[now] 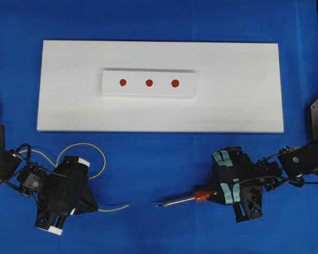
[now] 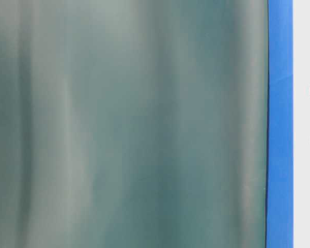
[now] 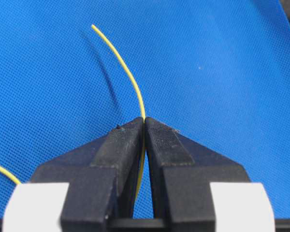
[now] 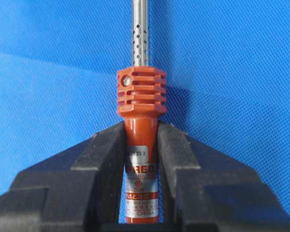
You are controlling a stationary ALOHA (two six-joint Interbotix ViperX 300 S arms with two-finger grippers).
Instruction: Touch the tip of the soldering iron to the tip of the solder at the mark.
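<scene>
Lower left of the overhead view: left tool [image 1: 84, 208] pressed together, pinching the solder [image 1: 95, 150], the yellow wire caught between the black pads in the left wrist view and running on beyond them in a gentle curve. Behind the pinch, a loose yellow loop over the blue bench [image 1: 159, 164]. Ahead of it, a short free length pointing toward frame right, ending in the tip of the solder [image 1: 128, 205] at lower centre.

Lower right of the overhead view: right tool [image 1: 221, 193] clamped on the soldering iron [image 1: 203, 196], jaws gripping the orange-red handle just behind its ribbed collar, as seen from the right wrist. Long axis nearly level across the frame, slim shaft pointing toward frame left, the tip of the soldering iron [image 1: 157, 205] at lower centre.

Two tips facing each other along almost one line, near but apart, blue bench showing between them. Both well below the white board [image 1: 63, 90] at upper centre. On that board a smaller white strip [image 1: 110, 90] with three red dots in a row; left dot [image 1: 123, 82], middle dot [image 1: 149, 82], right dot [image 1: 175, 83]. Which dot counts as the mark: cannot tell.

Judged next: both tips carried up-frame to the chosen dot, left arm nearer the left dot, right arm nearer the right dot, meeting there point to point.

No containers anywhere. Table-level view mostly a blurred grey-green blank, only the dots at its right edge.
</scene>
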